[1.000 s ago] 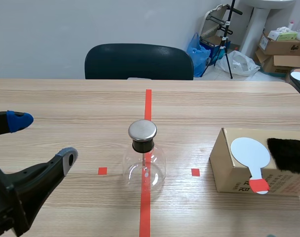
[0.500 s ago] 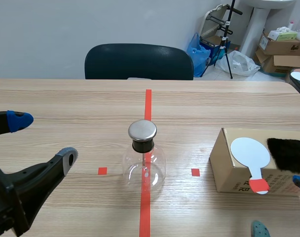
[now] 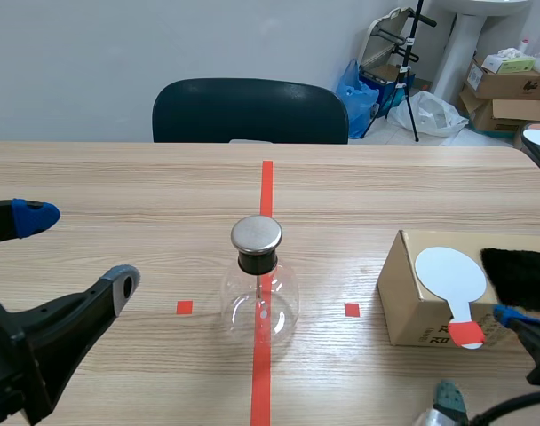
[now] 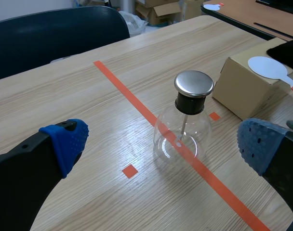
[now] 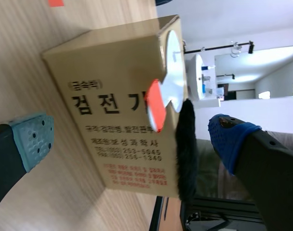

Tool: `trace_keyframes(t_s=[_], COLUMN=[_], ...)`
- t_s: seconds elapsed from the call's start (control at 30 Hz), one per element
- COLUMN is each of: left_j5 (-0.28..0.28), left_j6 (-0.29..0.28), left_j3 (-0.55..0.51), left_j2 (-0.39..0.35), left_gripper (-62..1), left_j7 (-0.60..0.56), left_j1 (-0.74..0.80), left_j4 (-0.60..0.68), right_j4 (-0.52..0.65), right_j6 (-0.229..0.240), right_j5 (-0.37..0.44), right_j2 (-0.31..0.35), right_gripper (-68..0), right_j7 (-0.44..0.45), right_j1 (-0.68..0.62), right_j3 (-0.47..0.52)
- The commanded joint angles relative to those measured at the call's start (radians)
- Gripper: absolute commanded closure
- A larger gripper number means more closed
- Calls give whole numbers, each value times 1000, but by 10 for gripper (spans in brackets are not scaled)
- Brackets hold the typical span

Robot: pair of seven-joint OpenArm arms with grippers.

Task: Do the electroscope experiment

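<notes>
- The right gripper (image 3: 480, 357), fingers spread and empty, has come up into the near right corner over the last second, close to the cardboard box (image 3: 412, 311).
- It is likely going for the white paddle (image 3: 450, 275) or the black fur pad (image 3: 519, 277) on top of the box; charging has not begun.
- The left gripper (image 3: 77, 248) is open, empty and unmoved.
- The electroscope flask (image 3: 259, 297) stands mid-desk on the red line.
- The desk (image 3: 119, 177) is pale wood, with a dark chair (image 3: 250, 111) behind it and cartons (image 3: 510, 84) in the far corner.

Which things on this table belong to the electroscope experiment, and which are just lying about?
For the job: electroscope flask; white paddle; black fur pad.
Lying about: cardboard box under the paddle; chair; white bag; cartons.
</notes>
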Motion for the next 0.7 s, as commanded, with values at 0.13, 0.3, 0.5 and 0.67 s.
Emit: trace_keyframes(t_s=[0.13, 0.3, 0.5, 0.67], left_j5=[-6, -6, -6, -6], left_j6=[-1, -1, -2, -2], left_j3=[-3, -3, -3, -3], left_j2=[5, 5, 5, 5], left_gripper=[-623, -623, -623, -623], left_j7=[-14, -14, -14, -14], left_j1=[2, 1, -1, -1], left_j4=[19, 19, 19, 19], right_j4=[18, 18, 18, 18], right_j6=[-58, -58, -58, -58], right_j5=[-8, -54, -132, -136], right_j2=[13, 5, -24, -23], right_gripper=[-679, -679, -679, -679], right_j7=[-7, -29, -101, -103], right_j1=[47, 66, 76, 76], right_j3=[8, 6, -11, -17])
